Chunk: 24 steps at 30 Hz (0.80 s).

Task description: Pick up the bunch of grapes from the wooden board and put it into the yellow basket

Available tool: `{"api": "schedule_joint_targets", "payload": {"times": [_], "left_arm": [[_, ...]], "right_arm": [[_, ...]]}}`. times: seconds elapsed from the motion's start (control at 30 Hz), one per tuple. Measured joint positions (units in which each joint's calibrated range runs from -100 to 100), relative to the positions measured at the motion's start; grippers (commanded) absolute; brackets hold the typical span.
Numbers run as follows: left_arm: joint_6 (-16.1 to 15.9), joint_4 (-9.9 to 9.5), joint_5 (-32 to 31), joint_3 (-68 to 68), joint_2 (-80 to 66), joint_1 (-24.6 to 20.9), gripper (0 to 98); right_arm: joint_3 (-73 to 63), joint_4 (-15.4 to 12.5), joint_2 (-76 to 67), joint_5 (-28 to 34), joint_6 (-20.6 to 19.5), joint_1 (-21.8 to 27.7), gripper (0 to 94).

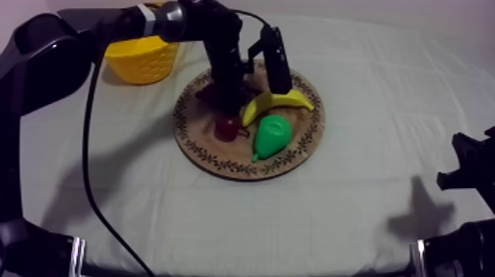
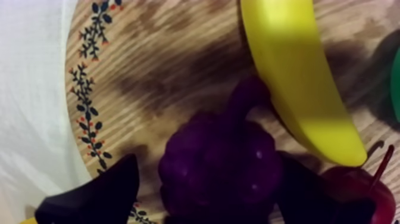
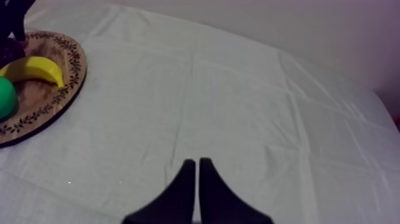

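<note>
Straddling the bunch of grapes (image 2: pixel 220 164) on the wooden board (image 2: pixel 155 77) with our left gripper (image 2: pixel 205 173), fingers apart and not yet clamped, we judge the grasp, lift and carry to the yellow basket (image 1: pixel 144 59) all undone, while our right gripper (image 3: pixel 197 164) hangs pinched together over the cloth (image 3: pixel 250 107).

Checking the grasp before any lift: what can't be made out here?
Top view: the left arm hides most of the bunch of grapes.
Left wrist view: the edge cuts off the pear; a finger of the left gripper covers part of the small red fruit.
</note>
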Motion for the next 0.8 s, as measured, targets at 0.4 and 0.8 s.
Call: {"api": "schedule_joint_targets", "payload": {"times": [0.4, 0.8], "left_arm": [[0.5, 0.80, -3.0, 2.1, -0.9, 0.0, 45.4], [1.1, 0.77, -3.6, 4.6, -3.5, -0.2, 36.6]], "right_arm": [[0.0, 0.0, 0.0, 0.0, 0.0, 0.0, 0.5], [0.0, 0.0, 0.0, 0.0, 0.0, 0.0, 0.5]]}}
